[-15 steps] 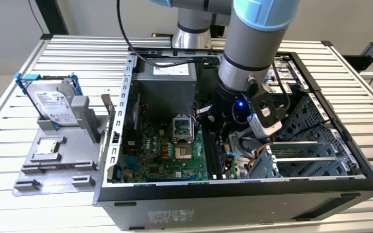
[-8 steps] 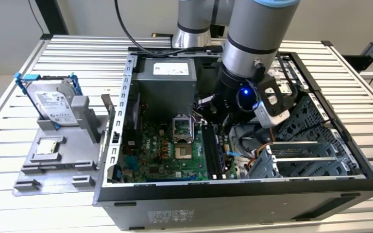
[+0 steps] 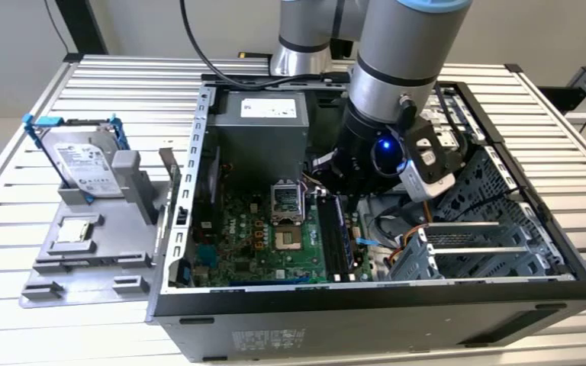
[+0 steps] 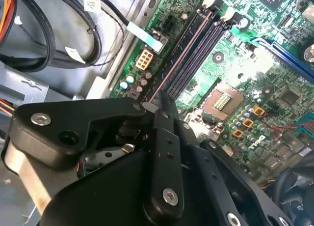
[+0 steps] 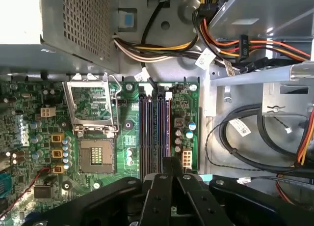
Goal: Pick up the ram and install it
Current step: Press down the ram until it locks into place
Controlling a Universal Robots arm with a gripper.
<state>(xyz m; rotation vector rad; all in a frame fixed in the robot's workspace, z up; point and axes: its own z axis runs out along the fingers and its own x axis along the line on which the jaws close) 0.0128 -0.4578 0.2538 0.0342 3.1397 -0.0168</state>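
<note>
Exterior view: high and in front, looking down on the open computer case [image 3: 375, 297] lying on a slatted table [image 3: 28, 328].
First wrist view: close, looking straight down onto the motherboard [image 5: 98, 123].
Second wrist view: close, slanted.
Shared: memory slots [image 5: 154, 132] [image 4: 196, 54], processor socket [image 5: 95, 155] [image 4: 223, 100].

The silver-and-black arm [image 3: 400, 69] angles steeply downward, its wrist low, in the exterior view. In both wrist views the black gripper [image 4: 159, 108] shows its fingers [image 5: 169, 174] drawn close together.

An open computer case [image 3: 375, 305] beside a hard drive [image 3: 82, 166].
</note>
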